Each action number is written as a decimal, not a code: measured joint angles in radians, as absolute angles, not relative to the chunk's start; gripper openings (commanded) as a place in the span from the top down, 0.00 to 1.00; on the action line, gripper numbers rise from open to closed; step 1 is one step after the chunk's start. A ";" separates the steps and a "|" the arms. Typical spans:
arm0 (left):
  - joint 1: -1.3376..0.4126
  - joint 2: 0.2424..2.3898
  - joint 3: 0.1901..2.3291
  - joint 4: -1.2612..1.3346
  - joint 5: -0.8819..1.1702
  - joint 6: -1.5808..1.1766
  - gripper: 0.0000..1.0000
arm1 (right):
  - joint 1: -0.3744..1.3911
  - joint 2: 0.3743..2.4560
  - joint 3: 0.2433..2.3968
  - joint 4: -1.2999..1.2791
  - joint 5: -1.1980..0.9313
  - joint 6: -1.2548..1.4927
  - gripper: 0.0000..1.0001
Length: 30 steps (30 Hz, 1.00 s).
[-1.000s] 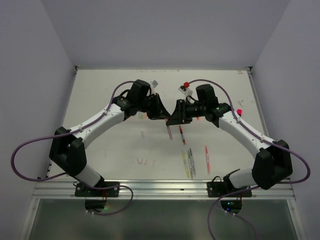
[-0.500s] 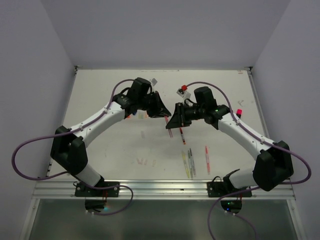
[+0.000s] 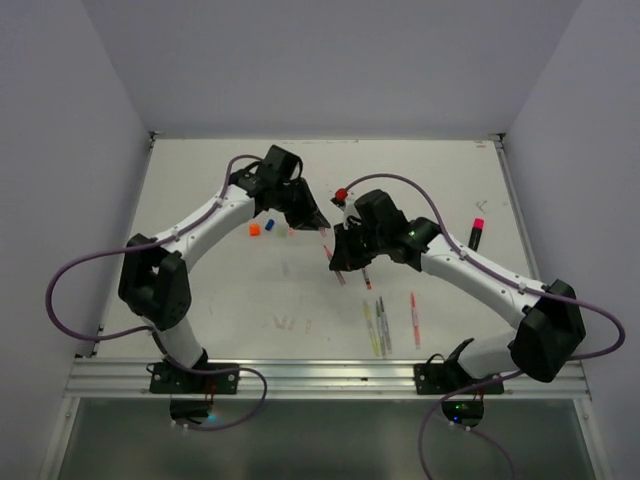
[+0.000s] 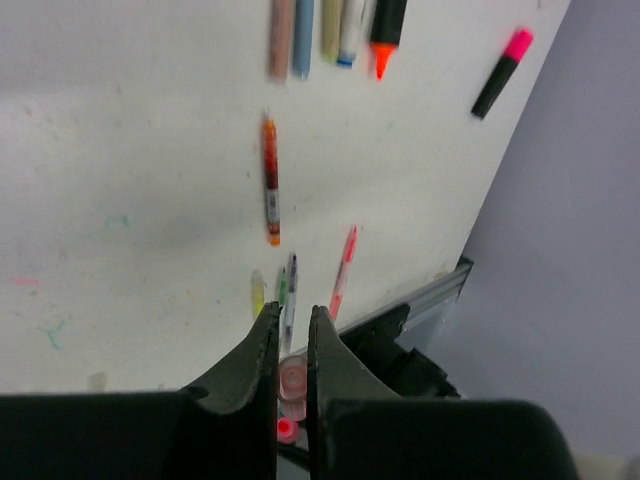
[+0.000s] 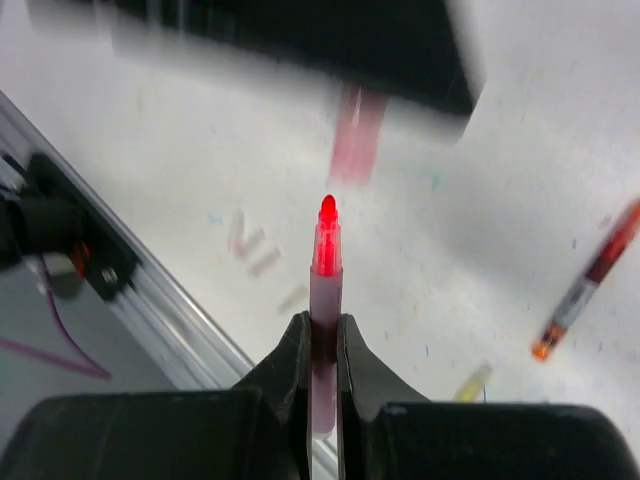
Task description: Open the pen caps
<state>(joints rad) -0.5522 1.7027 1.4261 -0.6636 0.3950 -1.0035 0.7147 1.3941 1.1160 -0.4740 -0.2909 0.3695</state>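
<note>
My left gripper point(image 3: 320, 226) point(image 4: 293, 312) is shut on a translucent pink pen cap point(image 4: 292, 383), held above the table. My right gripper point(image 3: 334, 260) point(image 5: 320, 320) is shut on the pink pen body point(image 5: 325, 290), whose bare red tip point(image 5: 326, 215) points at the left gripper. Cap and pen are apart; the cap shows blurred ahead of the tip in the right wrist view point(image 5: 355, 140). A loose orange cap point(image 3: 255, 229) and a blue cap point(image 3: 270, 224) lie on the table under the left arm.
A red pen point(image 3: 365, 276) point(image 4: 270, 180), a pink pen point(image 3: 414, 306) and yellow and green pens point(image 3: 378, 326) lie near the front. A pink highlighter point(image 3: 476, 232) point(image 4: 503, 72) lies at the right. Several pens and an orange highlighter point(image 4: 385, 30) lie further off.
Both grippers met over the table's middle, then drew apart. The cap has come off the pen. The left gripper carries the cap; the right still holds the pen body.
</note>
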 measured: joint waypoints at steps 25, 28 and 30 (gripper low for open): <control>-0.434 1.679 1.409 -0.700 0.222 -0.805 1.00 | 0.505 1.996 1.575 -0.645 -0.156 0.321 1.00; -0.440 1.674 1.409 -0.704 0.215 -0.783 1.00 | 0.505 2.057 1.650 -0.650 -0.104 0.307 1.00; -0.440 1.673 1.409 -0.706 0.211 -0.767 1.00 | 0.505 2.082 1.673 -0.652 -0.069 0.301 1.00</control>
<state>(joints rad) -0.4404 1.6733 1.4090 -0.7059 0.2111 -0.7666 0.5053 2.0819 1.6733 -0.6521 -0.0689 0.3008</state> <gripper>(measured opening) 0.097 0.072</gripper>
